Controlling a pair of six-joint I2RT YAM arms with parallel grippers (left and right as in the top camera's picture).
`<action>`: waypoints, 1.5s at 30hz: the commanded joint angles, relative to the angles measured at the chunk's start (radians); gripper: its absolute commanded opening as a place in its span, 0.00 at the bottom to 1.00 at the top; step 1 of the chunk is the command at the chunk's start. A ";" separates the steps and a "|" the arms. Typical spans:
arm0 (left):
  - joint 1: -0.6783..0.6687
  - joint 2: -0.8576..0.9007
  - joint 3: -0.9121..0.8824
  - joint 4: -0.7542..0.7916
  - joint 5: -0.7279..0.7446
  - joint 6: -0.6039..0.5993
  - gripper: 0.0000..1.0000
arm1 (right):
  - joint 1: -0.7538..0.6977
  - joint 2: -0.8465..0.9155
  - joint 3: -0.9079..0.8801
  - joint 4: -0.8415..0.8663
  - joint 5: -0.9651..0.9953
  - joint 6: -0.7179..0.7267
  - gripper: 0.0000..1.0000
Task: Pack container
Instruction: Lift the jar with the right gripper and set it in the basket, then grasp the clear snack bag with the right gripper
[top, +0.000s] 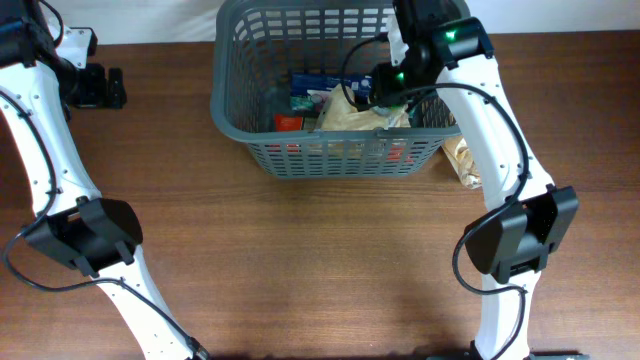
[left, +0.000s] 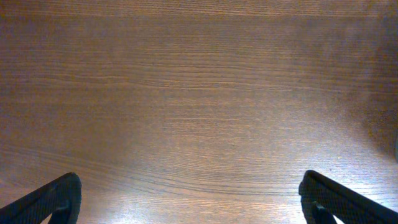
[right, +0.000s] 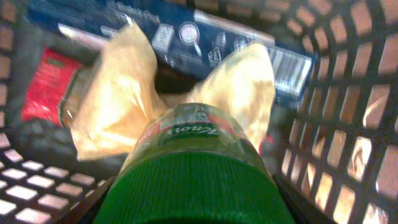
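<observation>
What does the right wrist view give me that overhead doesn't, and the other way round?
Only the right wrist view: the green-lidded jar, clamped in the right gripper and held low inside the basket.
Only overhead: the left gripper at the far left of the table, and a tan bag lying outside the basket's right side.
Both: the basket and, inside it, a blue box, a red packet and a pale yellow packet.

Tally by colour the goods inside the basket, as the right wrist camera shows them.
Blue box: 1
Red packet: 1
Tan bag: 1
Green-lidded jar: 1
Total in the basket: 4
</observation>
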 joint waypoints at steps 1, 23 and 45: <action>0.005 0.000 0.001 0.000 0.005 -0.010 0.99 | 0.003 -0.021 0.018 -0.031 0.070 0.014 0.04; 0.005 0.000 0.001 0.000 0.004 -0.010 0.99 | -0.132 -0.250 0.266 -0.046 0.228 0.109 0.98; 0.005 0.000 0.001 0.000 0.004 -0.010 0.99 | -0.546 -0.080 -0.410 0.072 -0.221 -0.082 0.91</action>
